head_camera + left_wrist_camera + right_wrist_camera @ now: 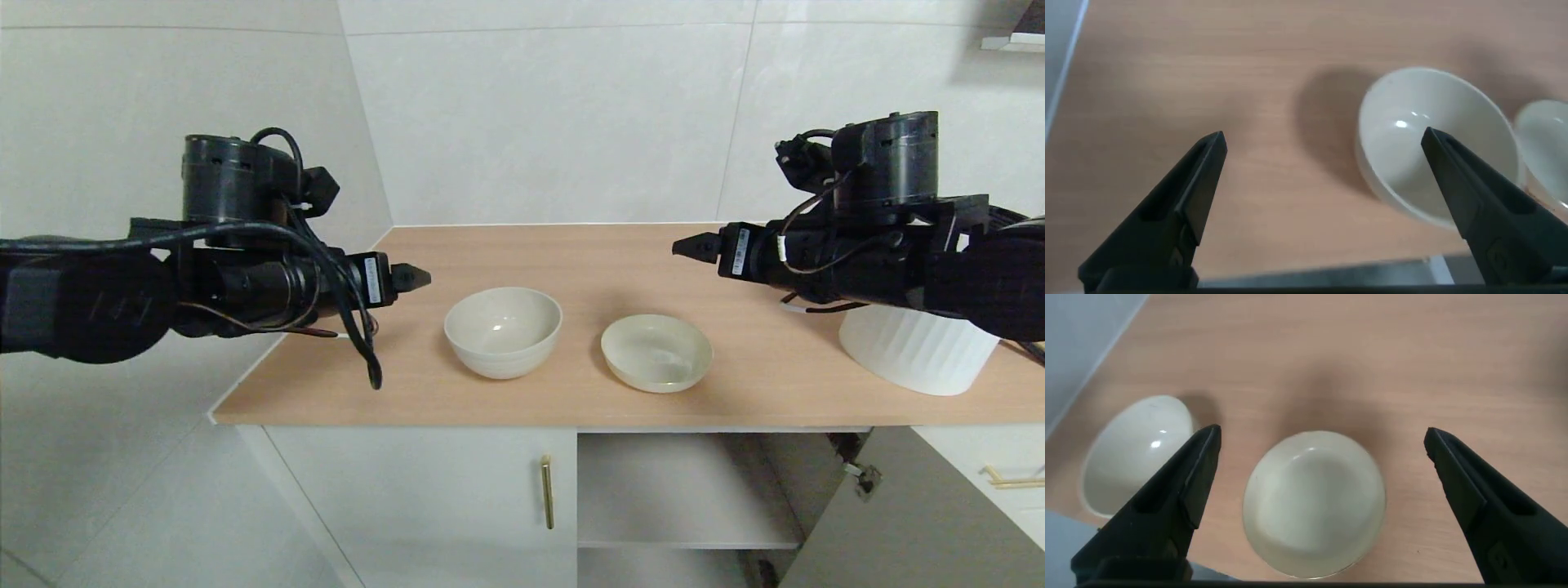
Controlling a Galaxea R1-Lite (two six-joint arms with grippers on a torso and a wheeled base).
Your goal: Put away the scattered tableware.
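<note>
2 bowls sit upright on the wooden counter (571, 253) near its front edge: a deep bowl (503, 331) on the left and a shallow bowl (656, 351) on the right, close together but not touching. The left gripper (415, 278) hangs above the counter just left of the deep bowl, its jaws spread wide and empty. The right gripper (687, 245) hangs above and slightly right of the shallow bowl, equally wide open and holding nothing.

Each arm is nearer its own bowl, which lies forward of and below its jaws (both bowls are round, so a rim pinch seems the likely hold). Bare counter lies behind the bowls. A white ribbed tub (914, 351) stands under the right arm, and the side wall crowds the left. An open cupboard shelf (678, 490) below the counter edge looks a likely destination.
</note>
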